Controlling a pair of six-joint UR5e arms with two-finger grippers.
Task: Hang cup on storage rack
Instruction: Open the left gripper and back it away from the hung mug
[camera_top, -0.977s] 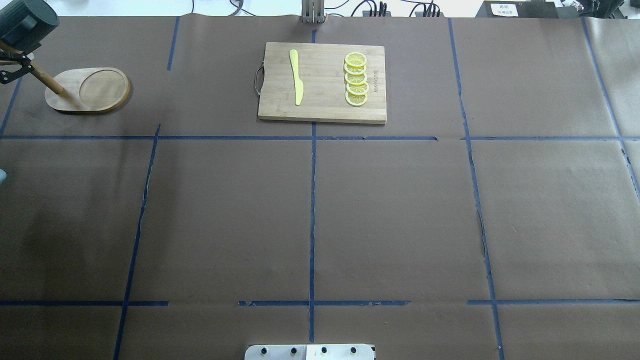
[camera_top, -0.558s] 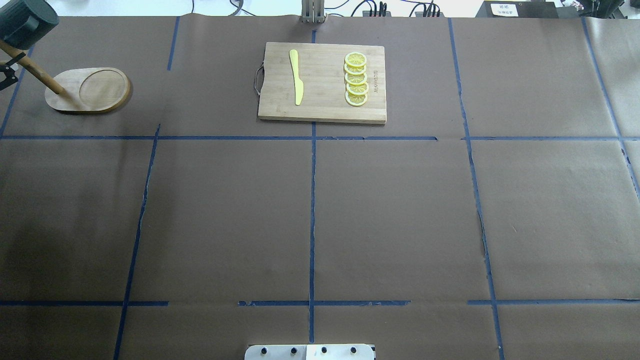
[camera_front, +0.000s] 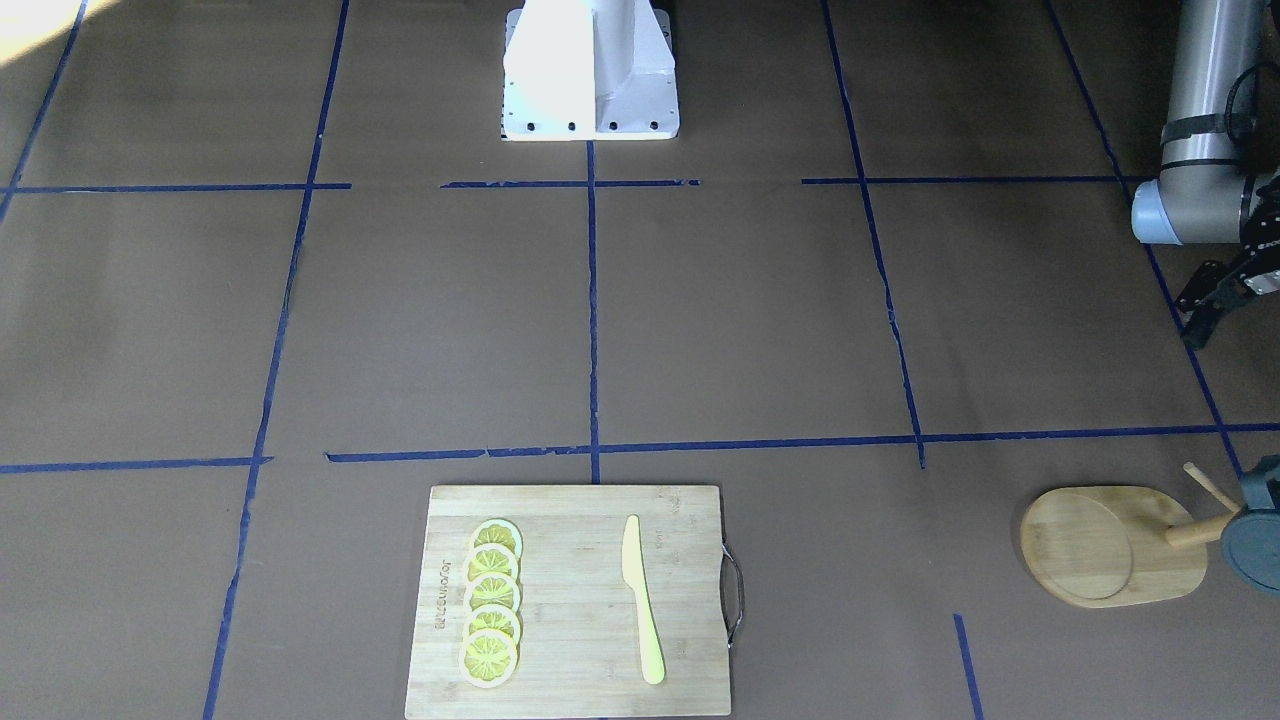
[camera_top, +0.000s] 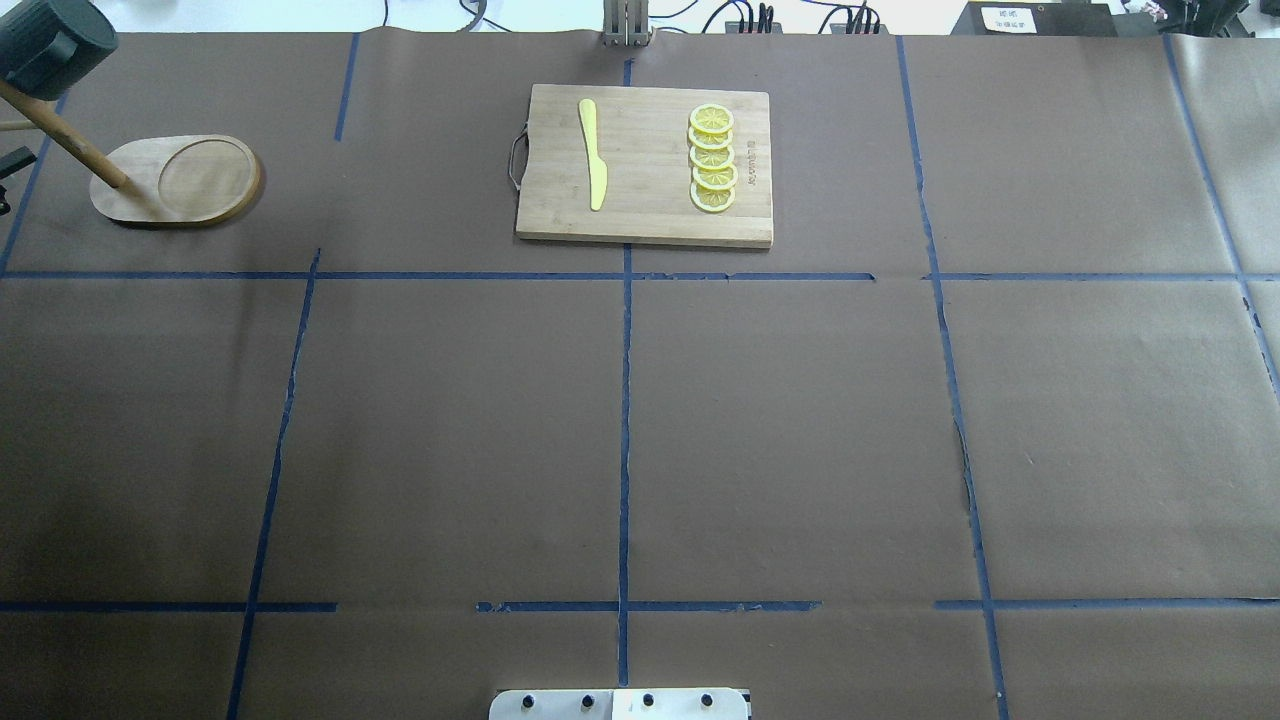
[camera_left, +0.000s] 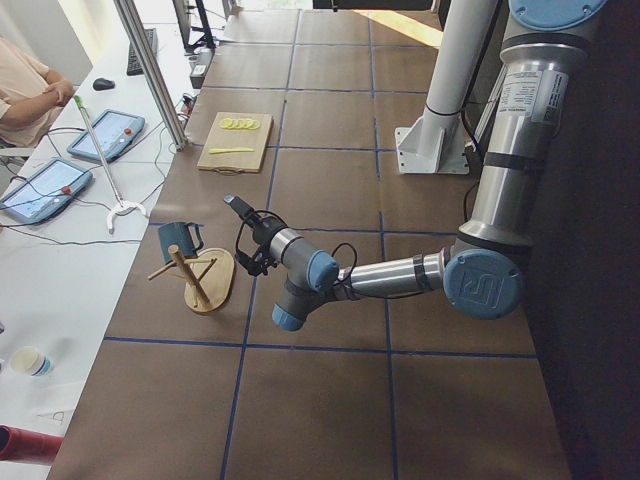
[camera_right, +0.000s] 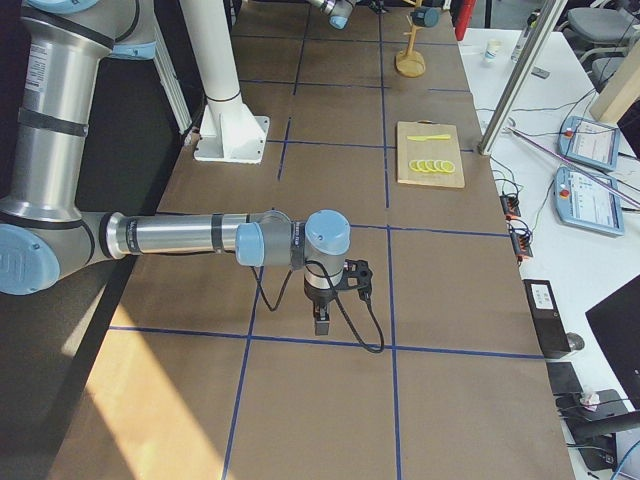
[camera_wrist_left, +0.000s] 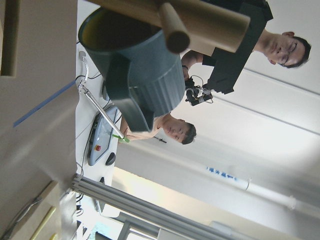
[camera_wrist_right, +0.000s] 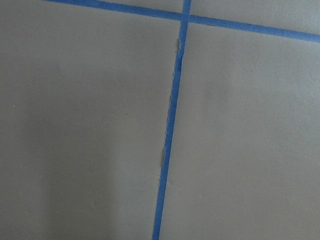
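Near the storage rack (camera_left: 205, 282), left arm (camera_left: 385, 273) outstretched, cup (camera_left: 177, 238) hung.

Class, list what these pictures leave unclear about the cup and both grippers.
- Cup: the overhead view's corner crops it; where its handle meets the storage rack is unseen there.
- Left gripper: the front-facing view's edge cuts it; jaw state unclear.
- Right gripper: nothing unclear; exterior right shows it open.
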